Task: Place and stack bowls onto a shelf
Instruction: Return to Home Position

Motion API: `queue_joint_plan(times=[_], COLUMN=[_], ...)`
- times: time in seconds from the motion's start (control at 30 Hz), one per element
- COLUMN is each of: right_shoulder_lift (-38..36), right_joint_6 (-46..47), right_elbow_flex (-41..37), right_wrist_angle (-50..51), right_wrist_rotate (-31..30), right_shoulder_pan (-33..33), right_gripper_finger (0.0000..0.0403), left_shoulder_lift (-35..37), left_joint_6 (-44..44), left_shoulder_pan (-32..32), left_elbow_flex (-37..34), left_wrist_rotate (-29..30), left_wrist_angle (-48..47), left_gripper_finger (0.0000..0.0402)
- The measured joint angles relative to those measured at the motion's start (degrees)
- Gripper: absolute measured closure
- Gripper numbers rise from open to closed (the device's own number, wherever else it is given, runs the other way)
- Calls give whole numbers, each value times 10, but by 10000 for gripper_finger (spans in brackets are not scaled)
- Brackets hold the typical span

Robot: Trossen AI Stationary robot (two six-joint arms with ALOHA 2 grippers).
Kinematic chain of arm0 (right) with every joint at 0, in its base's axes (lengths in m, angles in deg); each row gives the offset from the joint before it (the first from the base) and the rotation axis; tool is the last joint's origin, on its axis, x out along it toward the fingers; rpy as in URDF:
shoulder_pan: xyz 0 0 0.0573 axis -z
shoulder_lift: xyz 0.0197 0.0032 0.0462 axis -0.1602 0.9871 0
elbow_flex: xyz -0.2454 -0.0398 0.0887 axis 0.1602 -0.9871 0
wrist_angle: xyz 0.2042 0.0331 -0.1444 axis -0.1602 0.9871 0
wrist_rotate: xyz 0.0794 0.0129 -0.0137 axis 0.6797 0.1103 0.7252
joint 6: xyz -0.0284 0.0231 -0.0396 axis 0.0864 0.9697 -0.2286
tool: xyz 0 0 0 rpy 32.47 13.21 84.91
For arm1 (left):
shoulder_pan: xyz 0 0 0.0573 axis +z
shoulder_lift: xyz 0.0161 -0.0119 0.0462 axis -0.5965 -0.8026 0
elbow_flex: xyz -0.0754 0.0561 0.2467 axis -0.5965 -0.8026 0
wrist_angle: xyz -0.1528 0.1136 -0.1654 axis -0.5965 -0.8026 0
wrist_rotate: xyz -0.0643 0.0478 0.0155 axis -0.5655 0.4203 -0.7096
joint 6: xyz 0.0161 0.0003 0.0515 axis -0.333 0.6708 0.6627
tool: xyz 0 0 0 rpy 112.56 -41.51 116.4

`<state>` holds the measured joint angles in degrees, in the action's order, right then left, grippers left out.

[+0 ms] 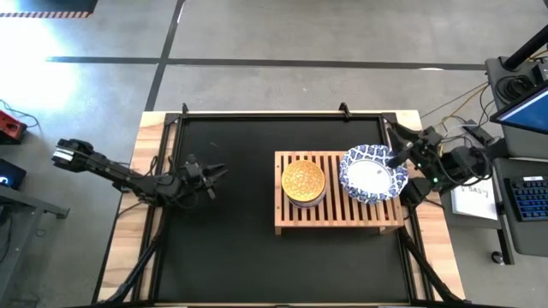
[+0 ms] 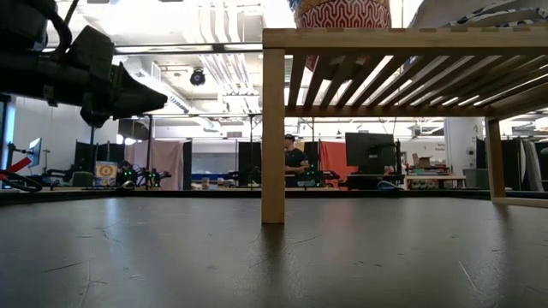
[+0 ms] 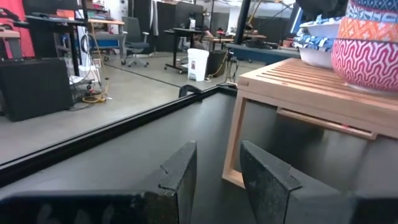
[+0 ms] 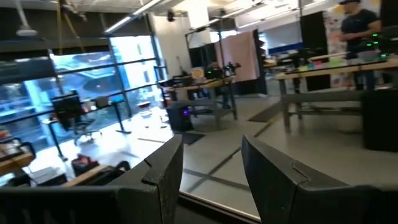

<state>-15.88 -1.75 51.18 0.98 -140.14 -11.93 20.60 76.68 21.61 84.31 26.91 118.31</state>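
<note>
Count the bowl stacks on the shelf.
2. One of small bowls on the shelf's left part; one of wide blue-rimmed bowls at its right end. Lower bowls may be hidden.

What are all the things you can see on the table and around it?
table mat: one, black, covers the table.
shelf: one, light wood, right part of the mat.
small bowls: one pile, yellow on top, red at bottom, shelf's left end.
wide bowls: one pile, white with blue rims, shelf's right end.
person: one, dark top, room behind.
left gripper: one, dark, open, above the mat left of the shelf.
right gripper: one, dark, open, by the table's right edge.
</note>
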Motion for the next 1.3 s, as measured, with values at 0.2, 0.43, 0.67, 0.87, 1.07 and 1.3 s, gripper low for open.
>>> queue_joint_plan(times=[0.2, 0.43, 0.67, 0.87, 1.07, 1.3], right_shoulder_lift=[-16, -22, -22, -19, -7, -6], right_joint_6=[4, 67, 112, 118, 132, 128], right_elbow_flex=[-41, -73, -76, -80, -98, -112], right_wrist_angle=[-7, -8, -8, -2, 10, 10], right_wrist_rotate=[-83, -168, -184, -205, -205, -205], right_shoulder_pan=[30, 82, 125, 159, 182, 209], right_gripper_finger=[250, 250, 250, 250, 250, 250], left_shoulder_lift=[-1, -1, -1, -1, -2, -2], left_joint_6=[11, -1, -6, -6, -6, -1], left_shoulder_pan=[0, 0, 0, 0, 0, 0], left_elbow_flex=[0, 0, 3, 3, 3, 3], left_wrist_rotate=[3, 3, 3, 3, 3, 3], left_wrist_angle=[-14, -14, -14, -14, -14, -14], left_gripper_finger=[296, 296, 296, 296, 296, 296])
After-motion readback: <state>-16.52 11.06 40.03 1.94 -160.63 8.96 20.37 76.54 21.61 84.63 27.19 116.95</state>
